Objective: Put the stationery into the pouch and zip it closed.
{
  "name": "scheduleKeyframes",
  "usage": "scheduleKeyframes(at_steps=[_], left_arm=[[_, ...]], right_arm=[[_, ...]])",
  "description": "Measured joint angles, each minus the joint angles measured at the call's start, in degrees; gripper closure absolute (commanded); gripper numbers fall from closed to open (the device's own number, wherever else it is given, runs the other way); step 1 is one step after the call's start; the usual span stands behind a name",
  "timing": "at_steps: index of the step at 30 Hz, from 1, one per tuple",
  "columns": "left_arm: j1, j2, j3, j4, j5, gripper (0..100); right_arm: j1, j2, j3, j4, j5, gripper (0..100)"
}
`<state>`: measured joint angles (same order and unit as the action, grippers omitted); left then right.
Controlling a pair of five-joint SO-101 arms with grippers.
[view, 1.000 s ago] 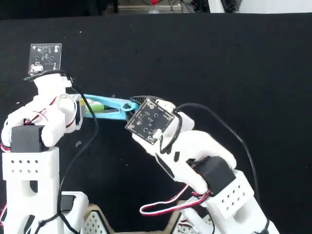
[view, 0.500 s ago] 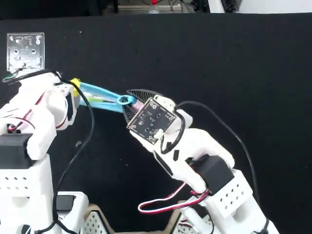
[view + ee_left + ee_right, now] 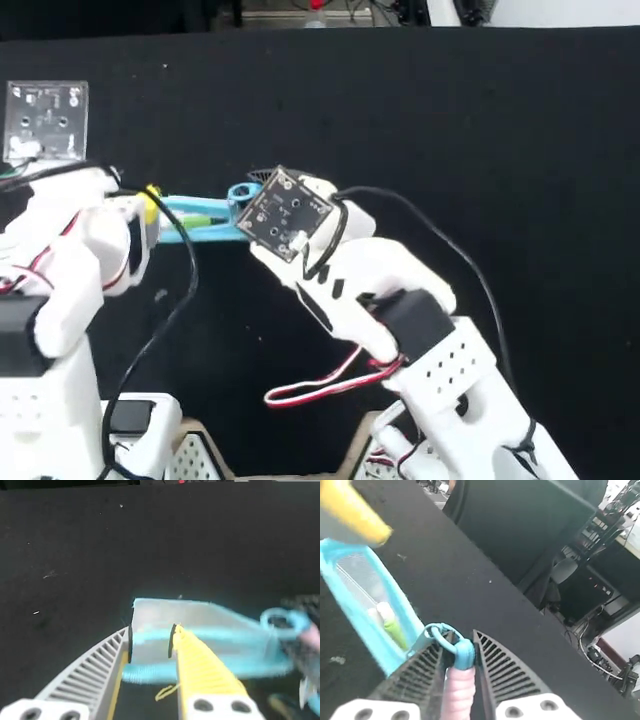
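Between arms, blurred pouch (image 3: 200, 620), left tool (image 3: 150, 635) part open at end, right tool (image 3: 464, 639) tight on loop (image 3: 463, 656).

Black table cover (image 3: 480, 130) spans the whole work area, matte, with a few pale specks and lint (image 3: 50, 575) on it. Far edge, near the middle: 1 small bottle with a red cap (image 3: 316, 12), dark cables (image 3: 400, 12) just to its right. Beyond the table, a large dark panel (image 3: 520, 525), a grey chair (image 3: 565, 570) and loose cables on the floor (image 3: 592, 652).
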<state>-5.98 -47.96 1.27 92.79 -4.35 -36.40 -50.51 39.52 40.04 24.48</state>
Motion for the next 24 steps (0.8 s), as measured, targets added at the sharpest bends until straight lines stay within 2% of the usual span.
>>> scheduleKeyframes(at_steps=[6,14,19,24], left_arm=[[0.1,-0.3,-4.9,7.2,-5.6,85],[0.4,-5.0,2.1,7.4,-10.0,85],[0.4,-6.2,15.6,-0.3,-12.1,85],[-1.6,-7.7,31.7,-16.1,-11.8,85]], right_arm=[[0.0,3.3,-3.8,0.0,0.0,98.8],[0.1,7.9,-8.9,0.0,0.0,98.8],[0.2,8.5,-9.4,0.0,0.0,98.8],[0.2,8.5,-10.2,3.8,0.0,98.8]])
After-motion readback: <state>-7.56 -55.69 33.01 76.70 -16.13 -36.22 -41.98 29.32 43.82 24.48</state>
